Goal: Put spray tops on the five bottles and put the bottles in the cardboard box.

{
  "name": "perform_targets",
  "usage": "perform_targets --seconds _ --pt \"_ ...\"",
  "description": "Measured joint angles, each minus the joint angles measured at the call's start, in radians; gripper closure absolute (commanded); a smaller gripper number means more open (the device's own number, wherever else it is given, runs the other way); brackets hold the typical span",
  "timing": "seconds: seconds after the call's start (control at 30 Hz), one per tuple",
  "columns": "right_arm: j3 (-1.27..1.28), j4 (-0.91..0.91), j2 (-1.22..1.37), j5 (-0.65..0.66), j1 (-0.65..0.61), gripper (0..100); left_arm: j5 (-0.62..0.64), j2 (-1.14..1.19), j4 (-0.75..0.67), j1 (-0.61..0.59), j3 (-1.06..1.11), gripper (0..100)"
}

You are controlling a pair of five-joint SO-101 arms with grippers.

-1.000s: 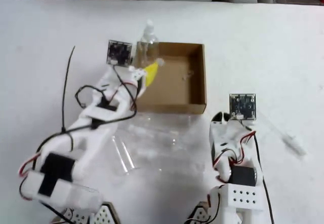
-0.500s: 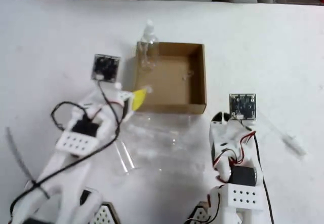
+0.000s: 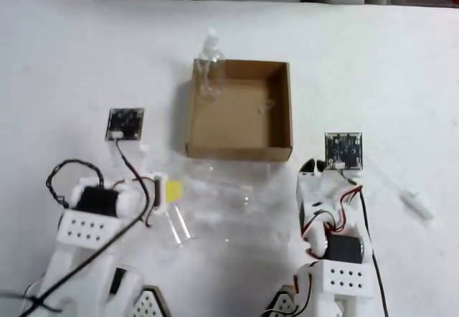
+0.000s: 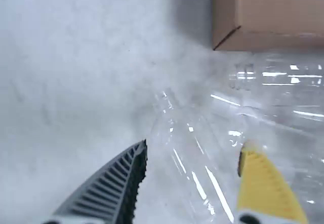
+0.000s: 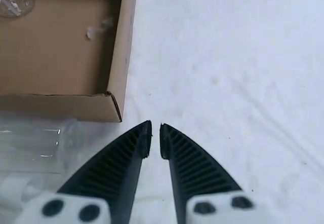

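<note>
Your left tool (image 4: 195, 150) is spread apart over a clear bottle (image 4: 174, 125) lying flat; centre on its body, then close gently. Your right tool (image 5: 155, 139) sits together, empty.

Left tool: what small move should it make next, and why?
Probably lower slightly and close on the bottle. The left tool is open, and the bottle lies on the table between its fingers, in front of the box, not yet gripped.
</note>
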Motion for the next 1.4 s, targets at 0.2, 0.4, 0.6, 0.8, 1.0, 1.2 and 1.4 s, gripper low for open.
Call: perform_targets --seconds 0.2,0.4,0.6,0.8,1.0,1.2,1.4 --pt "0.000 0.006 0.000 0.000 0.000 98.1 0.066 0.264 -0.006 -0.012 -0.054 72" --pt "0.000 0.006 0.000 0.000 0.000 98.1 0.124 0.408 -0.006 0.011 -0.094 72" --pt "0.000 0.006 0.000 0.000 0.000 98.1 0.130 0.416 -0.002 0.063 -0.094 76" --pt "0.000 0.006 0.000 0.000 0.000 98.1 0.129 0.416 -0.011 0.092 -0.095 96" --pt "0.000 0.006 0.000 0.000 0.000 98.1 0.083 0.416 -0.029 0.092 -0.095 97" --pt "0.000 0.006 0.000 0.000 0.000 98.1 0.077 0.416 -0.034 0.072 -0.140 90" --pt "0.000 0.006 0.000 0.000 0.000 98.1 0.017 0.416 -0.104 0.020 -0.164 64"
